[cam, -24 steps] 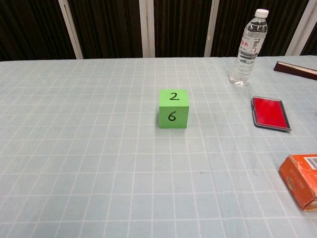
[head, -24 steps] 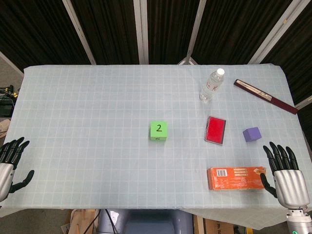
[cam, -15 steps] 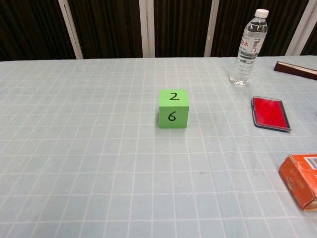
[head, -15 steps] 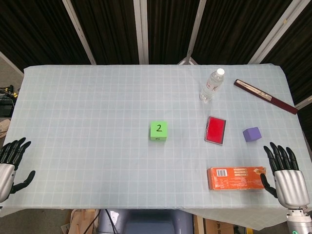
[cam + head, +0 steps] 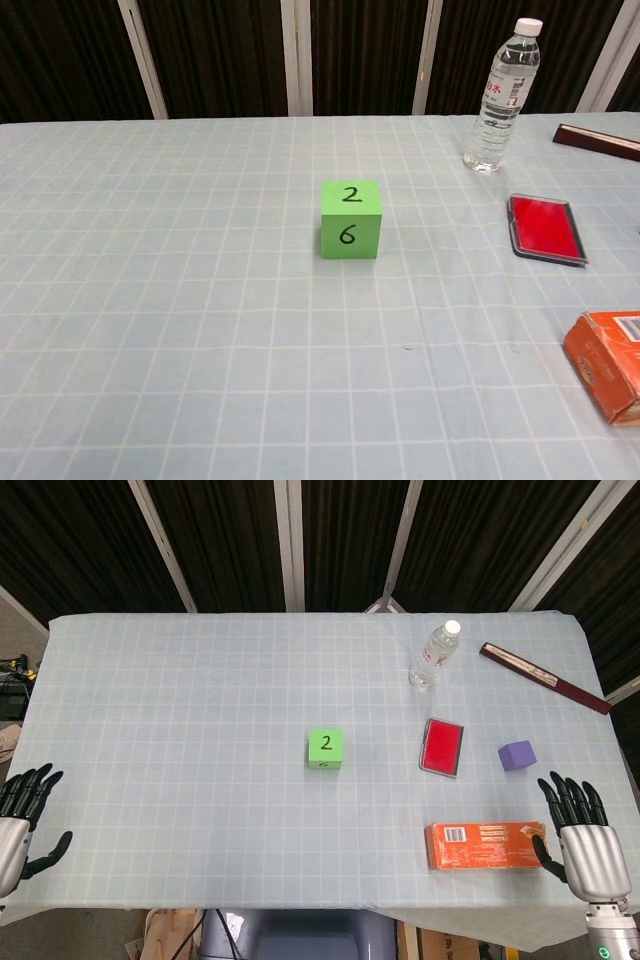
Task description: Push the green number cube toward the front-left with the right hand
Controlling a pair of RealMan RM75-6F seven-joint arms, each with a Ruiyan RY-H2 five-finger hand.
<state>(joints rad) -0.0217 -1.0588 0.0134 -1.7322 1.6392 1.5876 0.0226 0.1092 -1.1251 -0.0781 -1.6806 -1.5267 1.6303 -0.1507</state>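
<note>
Green cube (image 5: 325, 748) looks light and rigid; push its far-right corner with your right hand (image 5: 583, 835), open, empty.

the right hand (image 5: 587, 840) sits at the near right of the scene, seen only in the head view. its silver back faces up, the dark fingers (image 5: 566, 797) point toward the far side and lie slightly apart, and the thumb (image 5: 541, 850) sticks out to the left. it holds nothing. a bit of its wrist shows below, at the frame's lower edge. the left hand (image 5: 18, 825) sits at the near left, partly cut off by the frame edge, fingers spread and pointing far, thumb out to the right, also holding nothing.
</note>
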